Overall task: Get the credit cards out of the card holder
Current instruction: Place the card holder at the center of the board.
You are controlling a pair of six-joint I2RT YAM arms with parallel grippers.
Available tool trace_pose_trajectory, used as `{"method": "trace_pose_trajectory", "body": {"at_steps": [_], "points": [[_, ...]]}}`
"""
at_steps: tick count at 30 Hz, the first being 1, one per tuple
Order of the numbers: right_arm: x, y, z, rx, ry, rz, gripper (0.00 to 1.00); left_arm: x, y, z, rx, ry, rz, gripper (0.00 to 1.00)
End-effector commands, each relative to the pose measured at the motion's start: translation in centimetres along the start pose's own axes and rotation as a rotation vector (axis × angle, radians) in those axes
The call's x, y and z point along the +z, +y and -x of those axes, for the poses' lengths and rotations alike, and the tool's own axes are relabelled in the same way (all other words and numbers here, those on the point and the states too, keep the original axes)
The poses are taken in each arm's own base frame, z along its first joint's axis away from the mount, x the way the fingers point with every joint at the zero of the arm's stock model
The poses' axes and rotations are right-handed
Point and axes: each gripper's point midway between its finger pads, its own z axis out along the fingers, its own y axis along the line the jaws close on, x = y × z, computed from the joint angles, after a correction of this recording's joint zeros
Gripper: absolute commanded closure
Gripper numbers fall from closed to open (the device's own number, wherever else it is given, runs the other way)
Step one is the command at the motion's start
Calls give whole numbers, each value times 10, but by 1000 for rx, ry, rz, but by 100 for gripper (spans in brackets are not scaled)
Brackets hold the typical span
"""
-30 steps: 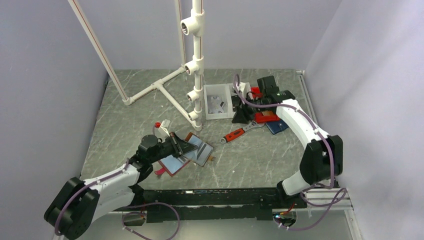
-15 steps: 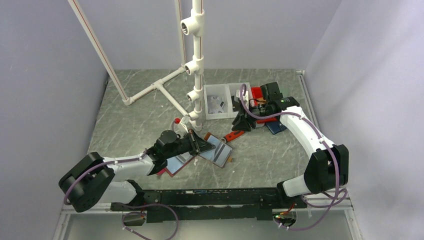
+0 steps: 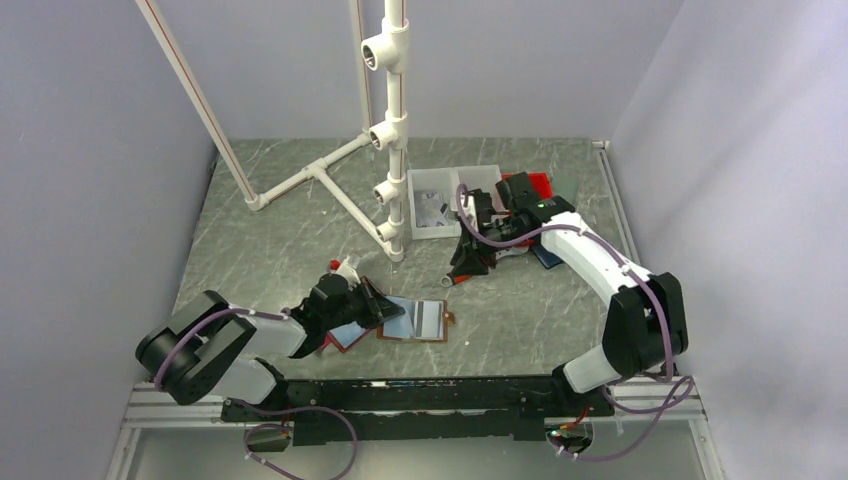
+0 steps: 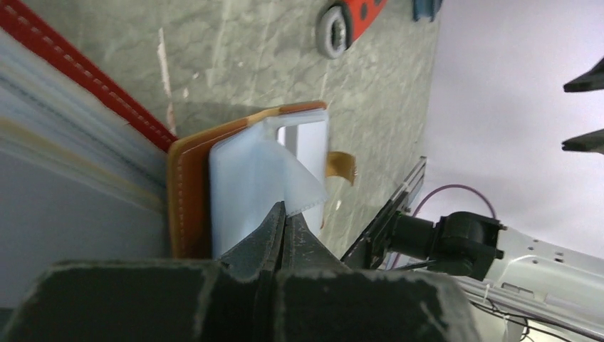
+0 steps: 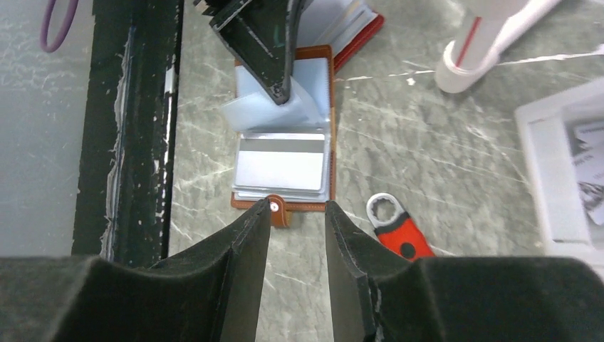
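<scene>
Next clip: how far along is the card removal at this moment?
Done: the brown card holder lies open on the table. In hand: the left tool is shut on a clear sleeve, holding it raised; the right tool hangs open above the holder's tab end. Left: a card sits in its pocket, not yet pulled.

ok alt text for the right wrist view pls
An open brown card holder lies on the table, the left fingers pinching one clear sleeve. The parted right fingers frame its snap tab; a red wrench lies beside.
</scene>
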Motion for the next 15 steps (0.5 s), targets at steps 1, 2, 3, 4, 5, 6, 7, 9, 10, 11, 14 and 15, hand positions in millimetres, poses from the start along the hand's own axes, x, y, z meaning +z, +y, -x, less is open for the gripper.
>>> {"method": "trace_pose_trajectory", "body": {"at_steps": [1,2,3,4,5,6,7,9,10,11,14,15], "points": [[17,6,-8,-43,42,48,63,-3,-1,-4,74,65,36,100],[21,8,-10,-50,53,57,63,-6,0,-4,90,68,49,100],[24,10,-12,-60,65,66,63,-9,1,-4,112,70,61,100],[28,13,-14,-72,73,80,63,-12,3,-4,126,69,76,100],[32,16,-16,-89,79,94,63,-15,4,-2,139,65,93,100],[35,19,-18,-114,84,108,63,-18,7,-2,153,64,115,100],[39,22,-20,-129,89,120,63,-22,10,-2,167,63,139,100],[45,29,-26,-165,94,148,63,-30,17,-1,184,59,186,100],[48,31,-28,-191,96,159,63,-33,19,0,192,53,201,99],[51,34,-30,-208,97,169,63,-36,23,1,194,49,223,97],[60,40,-36,-243,109,188,63,-42,32,1,201,49,276,91],[63,41,-38,-251,115,191,63,-43,36,1,203,52,294,89]]}}
